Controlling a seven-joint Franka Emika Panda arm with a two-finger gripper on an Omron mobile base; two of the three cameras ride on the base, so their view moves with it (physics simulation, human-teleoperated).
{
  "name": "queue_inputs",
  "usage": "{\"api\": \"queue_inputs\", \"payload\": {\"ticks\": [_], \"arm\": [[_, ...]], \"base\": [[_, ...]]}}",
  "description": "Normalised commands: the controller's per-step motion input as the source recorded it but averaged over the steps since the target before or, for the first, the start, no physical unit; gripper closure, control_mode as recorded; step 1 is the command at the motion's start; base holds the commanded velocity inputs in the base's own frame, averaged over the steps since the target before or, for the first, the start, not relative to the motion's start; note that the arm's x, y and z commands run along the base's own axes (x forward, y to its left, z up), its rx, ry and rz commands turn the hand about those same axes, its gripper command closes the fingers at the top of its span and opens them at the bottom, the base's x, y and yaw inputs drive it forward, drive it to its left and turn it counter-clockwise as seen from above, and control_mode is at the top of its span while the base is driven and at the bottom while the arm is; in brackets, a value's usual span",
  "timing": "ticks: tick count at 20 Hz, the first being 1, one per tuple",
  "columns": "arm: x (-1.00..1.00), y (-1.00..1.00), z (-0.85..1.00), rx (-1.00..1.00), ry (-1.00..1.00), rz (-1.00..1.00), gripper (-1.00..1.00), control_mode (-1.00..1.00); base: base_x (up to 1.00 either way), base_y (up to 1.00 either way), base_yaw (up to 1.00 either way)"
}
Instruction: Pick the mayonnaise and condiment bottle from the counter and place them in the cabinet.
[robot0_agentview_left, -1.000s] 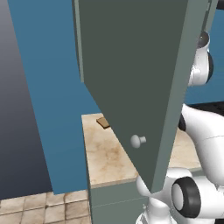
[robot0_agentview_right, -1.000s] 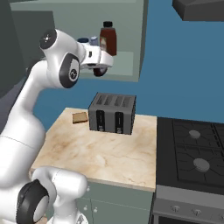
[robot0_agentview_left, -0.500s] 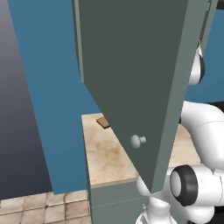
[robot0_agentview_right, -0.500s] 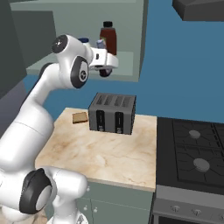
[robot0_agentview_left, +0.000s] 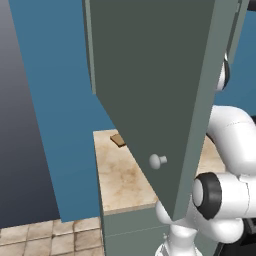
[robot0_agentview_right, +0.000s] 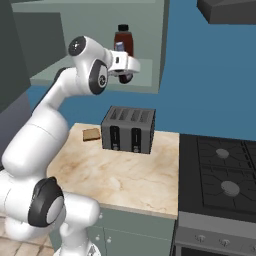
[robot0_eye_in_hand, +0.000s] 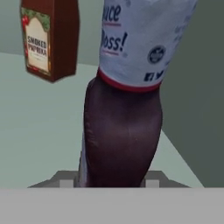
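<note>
The gripper (robot0_agentview_right: 126, 76) is clamped on a dark sauce bottle (robot0_eye_in_hand: 124, 109) with a white, red-edged label, holding it up inside the open cabinet (robot0_agentview_right: 150, 45), just above the shelf. A brown bottle (robot0_agentview_right: 122, 41) labelled smoked paprika stands upright at the back of that shelf, near the held one but apart from it. The held bottle looks like rigid, smooth plastic, fairly light and a bit slippery, so I'd judge a grip across its dark body below the label the safest hold. Below, the marbled counter (robot0_agentview_right: 120, 175) carries a dark toaster (robot0_agentview_right: 129, 129) and a slice of toast (robot0_agentview_right: 91, 133) beside it. A stove (robot0_agentview_right: 220, 175) adjoins the counter, and the cabinet door (robot0_agentview_left: 155, 90) with its round knob (robot0_agentview_left: 157, 161) hangs open against the blue wall (robot0_agentview_right: 210, 75).
</note>
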Motion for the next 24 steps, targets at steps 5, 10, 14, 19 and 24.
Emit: {"api": "queue_inputs", "payload": {"ticks": [5,10,14,19,24], "arm": [[0.39,-0.05,-0.4,0.0,0.0,0.0,1.0,-1.0],[0.33,-0.04,-0.43,0.0,0.0,0.0,1.0,-1.0],[0.37,-0.04,-0.43,-0.01,0.0,0.0,1.0,-1.0],[0.39,0.0,-0.46,-0.02,0.0,0.0,-1.0,-1.0],[0.25,-0.02,-0.43,-0.02,0.0,0.0,-1.0,-1.0]], "base": [[0.0,0.0,0.0],[0.0,0.0,0.0],[0.0,0.0,0.0],[0.0,0.0,0.0],[0.0,0.0,0.0]]}}
